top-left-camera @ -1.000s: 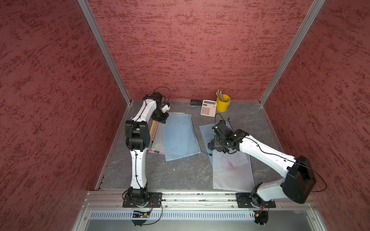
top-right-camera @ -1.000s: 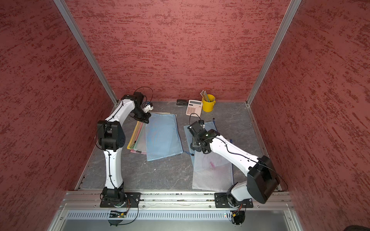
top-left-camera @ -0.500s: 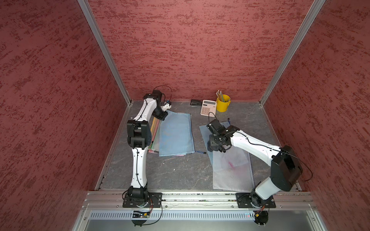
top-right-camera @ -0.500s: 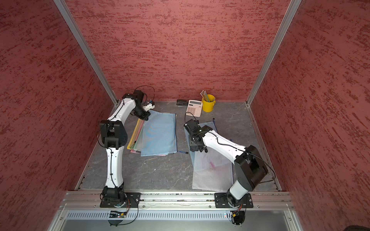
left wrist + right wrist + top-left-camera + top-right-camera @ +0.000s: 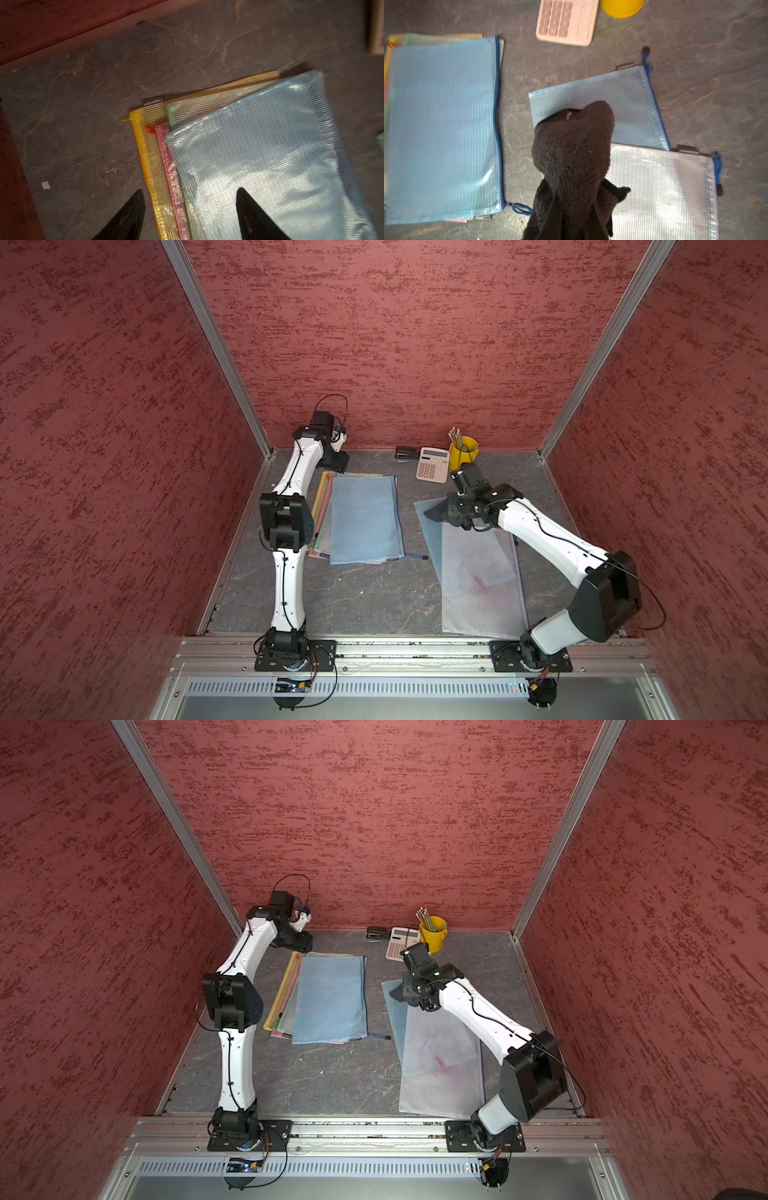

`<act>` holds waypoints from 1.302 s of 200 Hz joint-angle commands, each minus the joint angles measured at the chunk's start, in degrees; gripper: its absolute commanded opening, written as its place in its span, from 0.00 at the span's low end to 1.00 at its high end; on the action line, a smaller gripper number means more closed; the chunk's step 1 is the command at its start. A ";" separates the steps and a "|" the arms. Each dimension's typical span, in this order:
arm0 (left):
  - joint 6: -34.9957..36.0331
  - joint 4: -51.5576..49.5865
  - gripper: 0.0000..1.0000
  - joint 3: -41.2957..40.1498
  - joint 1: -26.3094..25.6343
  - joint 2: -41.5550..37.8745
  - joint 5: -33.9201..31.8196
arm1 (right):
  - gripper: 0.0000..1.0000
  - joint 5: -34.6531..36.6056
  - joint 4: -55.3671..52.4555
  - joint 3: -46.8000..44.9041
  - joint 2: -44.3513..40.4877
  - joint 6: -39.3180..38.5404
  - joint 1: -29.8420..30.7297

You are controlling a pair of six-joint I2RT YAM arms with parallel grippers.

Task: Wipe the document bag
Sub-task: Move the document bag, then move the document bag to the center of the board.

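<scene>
A clear white document bag (image 5: 482, 585) with a pink smear (image 5: 439, 1061) lies at the right, overlapping a pale blue bag (image 5: 430, 526) under its far end. My right gripper (image 5: 455, 510) is shut on a dark cloth (image 5: 571, 153), which hangs over the blue bag's far left part at the white bag's far edge; the cloth hides the fingertips. At the far left my left gripper (image 5: 190, 190) stands open over the far corner of a stack of coloured bags (image 5: 151, 166), topped by a blue bag (image 5: 365, 518), holding nothing.
At the back stand a pink calculator (image 5: 432, 464), a yellow cup of pencils (image 5: 463, 450) and a black stapler (image 5: 406, 453). Red walls close in three sides. A blue zip cord (image 5: 415, 556) trails from the stack's near corner.
The left gripper has opened and let go of the blue bag, which slid left and now lies square on the stack. The right gripper with the cloth shifted slightly toward the back.
</scene>
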 commanded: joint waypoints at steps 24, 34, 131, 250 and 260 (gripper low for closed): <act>-20.11 5.08 0.71 -17.15 -11.62 -14.60 15.74 | 0.00 2.51 1.44 -3.26 -4.36 -0.67 -14.44; -24.37 8.28 0.71 -22.02 -15.49 -16.32 18.25 | 0.00 2.08 2.69 -5.75 -6.13 -0.49 -17.12; -49.90 32.69 0.72 -43.05 -39.13 -14.36 26.54 | 0.00 -6.34 18.30 -31.32 -11.46 3.94 -25.78; -54.07 37.40 0.74 -38.19 -43.17 0.44 23.48 | 0.00 -10.35 21.36 -38.71 -11.75 3.07 -25.80; -54.04 38.19 0.74 -37.61 -43.64 0.98 24.48 | 0.00 -11.29 21.89 -39.43 -11.35 3.23 -25.82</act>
